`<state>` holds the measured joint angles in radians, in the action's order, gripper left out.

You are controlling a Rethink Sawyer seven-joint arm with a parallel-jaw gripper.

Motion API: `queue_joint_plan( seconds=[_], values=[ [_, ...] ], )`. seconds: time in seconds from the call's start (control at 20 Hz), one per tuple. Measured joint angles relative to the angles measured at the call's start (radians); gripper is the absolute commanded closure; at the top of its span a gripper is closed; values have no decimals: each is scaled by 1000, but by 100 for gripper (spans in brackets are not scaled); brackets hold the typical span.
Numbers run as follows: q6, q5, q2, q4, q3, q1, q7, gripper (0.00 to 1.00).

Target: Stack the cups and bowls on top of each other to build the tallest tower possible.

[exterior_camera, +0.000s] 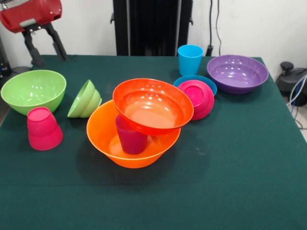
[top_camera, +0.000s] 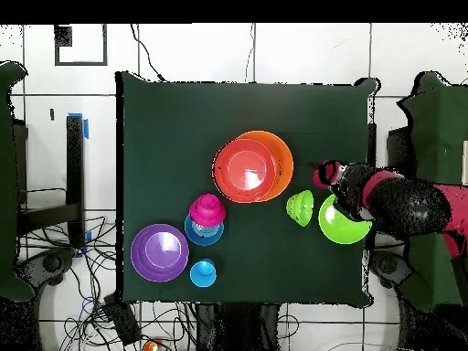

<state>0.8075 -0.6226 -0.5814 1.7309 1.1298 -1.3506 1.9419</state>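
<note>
Orange bowl [exterior_camera: 108, 139] holds purple cup [exterior_camera: 129, 136]; no labels legible.

The arm [exterior_camera: 29, 13] ends in a glossy red, rounded housing with a pale grey strip along its lower edge. Under the housing sits a small black mount, and from it hang two slim black fingers [exterior_camera: 55, 40], straight and bare, splaying outward towards their tips; together they form the gripper [exterior_camera: 46, 53]. Seen from overhead, the arm [top_camera: 407, 206] is a thick, rounded black segment behind the fingers, joined further back to a red segment.
</note>
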Motion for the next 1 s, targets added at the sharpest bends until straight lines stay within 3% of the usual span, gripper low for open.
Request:
queue_joint_plan(
  seconds=[0.3,0.4,0.6,0.8,1.0],
  values=[
    [0,-66,-31,-74,-94,88,0,0],
    [0,-112,-44,-114,-153,147,0,0],
    [0,-136,-46,-148,-197,195,0,0],
    [0,-134,-45,-163,-216,210,0,0],
    [0,-119,-37,-164,-216,186,0,0]
  ],
)
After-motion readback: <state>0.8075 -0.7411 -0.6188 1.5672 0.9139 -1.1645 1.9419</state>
